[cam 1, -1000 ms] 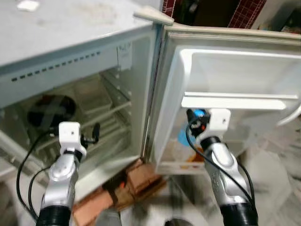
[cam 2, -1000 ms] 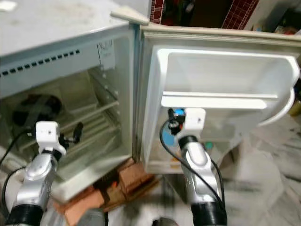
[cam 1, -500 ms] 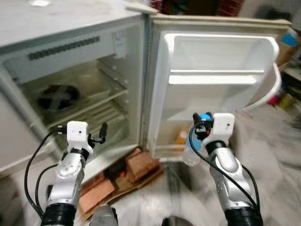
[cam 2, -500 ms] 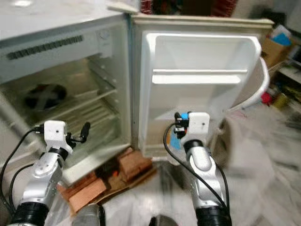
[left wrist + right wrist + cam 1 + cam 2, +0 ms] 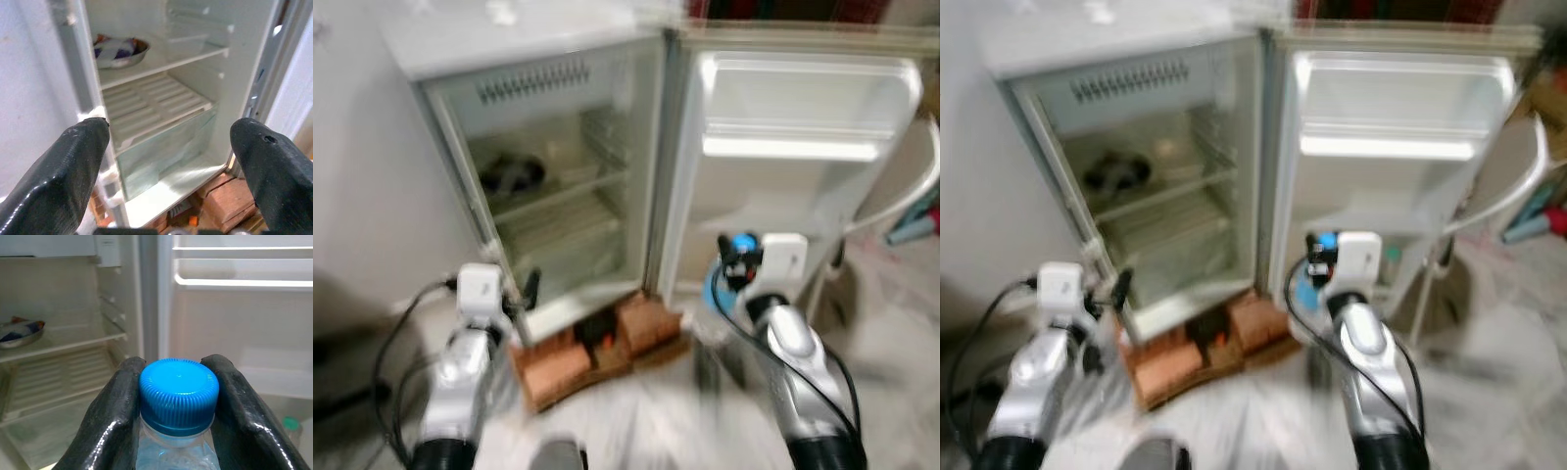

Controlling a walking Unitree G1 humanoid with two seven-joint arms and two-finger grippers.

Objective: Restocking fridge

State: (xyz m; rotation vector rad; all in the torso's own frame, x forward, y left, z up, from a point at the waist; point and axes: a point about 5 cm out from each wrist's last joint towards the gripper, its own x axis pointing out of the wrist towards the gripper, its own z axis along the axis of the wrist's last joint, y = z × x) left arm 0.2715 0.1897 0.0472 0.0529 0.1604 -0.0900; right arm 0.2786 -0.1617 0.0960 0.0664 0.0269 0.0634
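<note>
While right gripper (image 5: 178, 396) pinches water bottle (image 5: 179, 396) at blue cap before open fridge (image 5: 558, 176), left gripper (image 5: 168, 161) spread, empty. You: keep bottle upright, aim door shelf (image 5: 1386, 147).

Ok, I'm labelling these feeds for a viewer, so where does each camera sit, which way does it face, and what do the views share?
Left and right eye views: on the head, looking forward and down at the open fridge; both silver arms show.
Left wrist view: along the left gripper, fingers wide apart, into the fridge shelves.
Right wrist view: along the right gripper, shut on a blue-capped water bottle, toward the fridge door.
Shared: the metal bowl on the upper shelf shows in both wrist views.
</note>
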